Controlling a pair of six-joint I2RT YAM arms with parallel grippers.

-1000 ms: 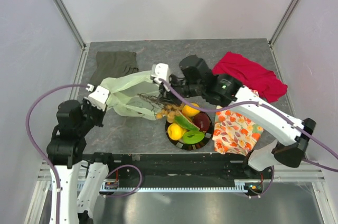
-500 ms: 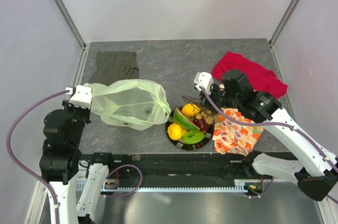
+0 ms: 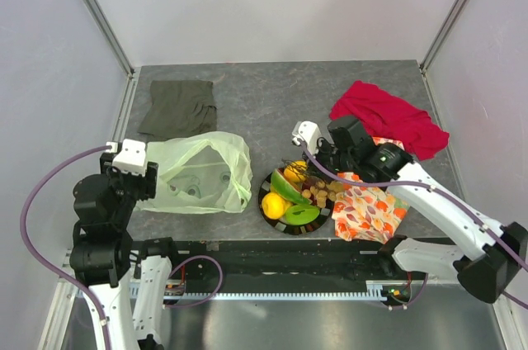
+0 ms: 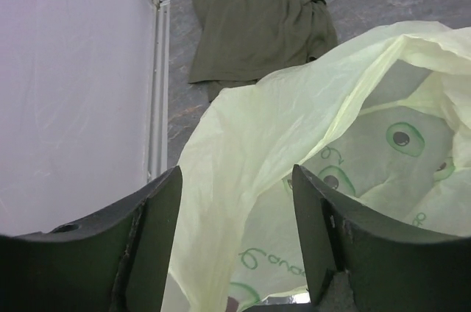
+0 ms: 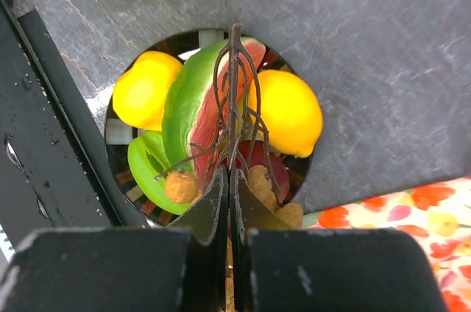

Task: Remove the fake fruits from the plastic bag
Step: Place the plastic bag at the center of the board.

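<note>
A dark speckled table (image 3: 264,94) was seen from above and from both wrists. Close to the middle of its near edge sat a dark plate (image 3: 285,228) heaped with plastic fruit: a lemon (image 5: 285,110), a second yellow piece (image 5: 145,91), a melon slice (image 5: 199,106), a green piece (image 5: 147,168) and a dark red one (image 5: 254,157). The right pincer (image 5: 228,179) was pressed together on the thin brown stem of a grape cluster (image 5: 235,128), which hung directly over that pile, its beads touching or nearly touching the fruit below (which of the two was unclear). The cluster looked light and stiff, with a wiry stalk that made the natural handle; the rounder fruits looked smooth and likely to roll. Toward the near left corner lay the plastic bag (image 3: 198,172), pale green, limp and crinkly, its mouth toward the table's near edge. The left pincer (image 4: 235,179) stood spread at the bag's left end, film lying loose between its fingers, gripping nothing. No fruit showed inside the bag. An olive cloth (image 3: 177,106) lay at the far left, a red cloth (image 3: 388,115) at the far right, and a flowered cloth (image 3: 371,205) just right of the plate.
</note>
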